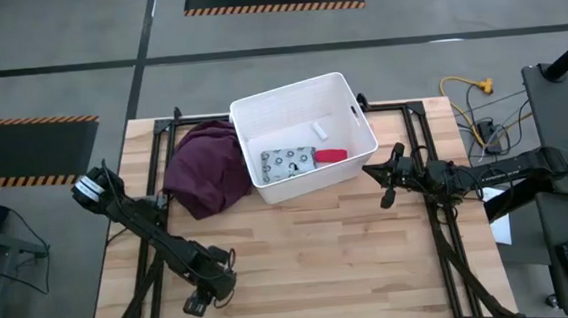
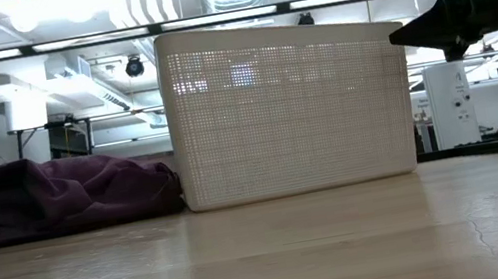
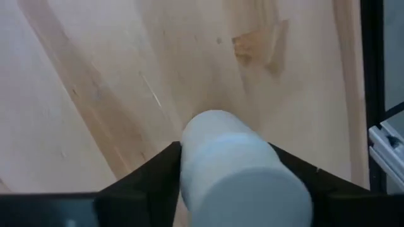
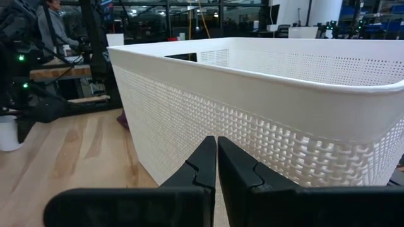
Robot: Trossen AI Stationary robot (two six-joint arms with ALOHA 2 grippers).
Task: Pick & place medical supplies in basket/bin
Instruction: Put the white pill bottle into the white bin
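The white short cylinder [image 3: 240, 170] sits between the fingers of my left gripper [image 1: 202, 303], which is near the table's near-left corner. The white bin [image 1: 303, 138] stands on the far middle of the table. On its floor lie the blue-grey spotted packet [image 1: 286, 161], the red oblong piece [image 1: 330, 156] and the small white piece [image 1: 319, 129]. My right gripper [image 4: 216, 161] is shut on nothing. It hovers beside the bin's right wall [image 4: 265, 126] and points at it. My left gripper pinches the white cylinder between its two fingers [image 3: 148, 183], one on each side of its curved wall [image 3: 196, 157]. The cylinder lies along the fingers, one flat end facing the wrist camera. Whether it rests on the table, I cannot tell.
A maroon cloth [image 1: 204, 168] lies heaped against the bin's left side. Bare wooden tabletop [image 1: 311, 257] stretches between the bin and the near edge. Cables and equipment [image 1: 481, 115] stand off the table's right side.
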